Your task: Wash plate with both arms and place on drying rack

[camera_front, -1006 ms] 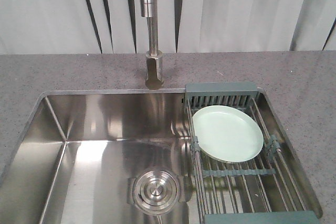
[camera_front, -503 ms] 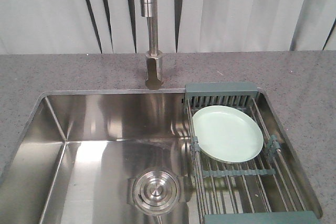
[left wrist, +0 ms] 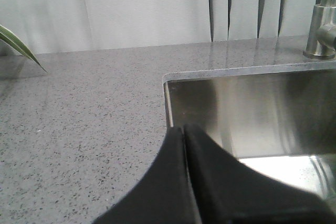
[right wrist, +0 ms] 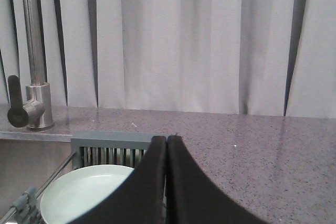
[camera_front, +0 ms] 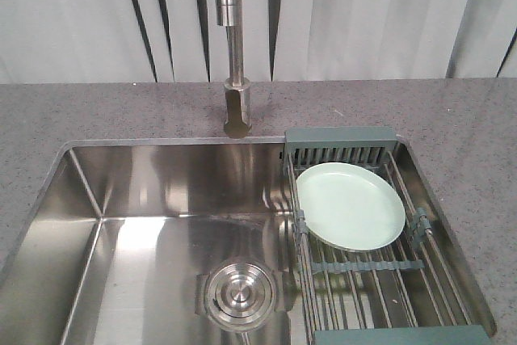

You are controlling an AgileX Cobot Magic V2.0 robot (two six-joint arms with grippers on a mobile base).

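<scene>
The plate (camera_front: 350,205) is seen lying flat on the rods of the drying rack (camera_front: 367,276), near its slotted far end, over the right side of the steel sink (camera_front: 161,224); the faucet (camera_front: 234,54) is set behind on the grey countertop (camera_front: 97,111). The left gripper (left wrist: 184,145) is held above the sink's left corner, fingers pressed together on nothing; the right gripper (right wrist: 166,153) is likewise closed and empty, well short of the plate, on the near side.

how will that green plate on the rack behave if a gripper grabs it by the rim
The plate looks rigid, so it should lift without flexing. Its smooth matte surface and low rim give little to grip, so it may slip, especially if wet. Lying flat on the drying rack rods, it would likely slide rather than roll when pushed.
</scene>
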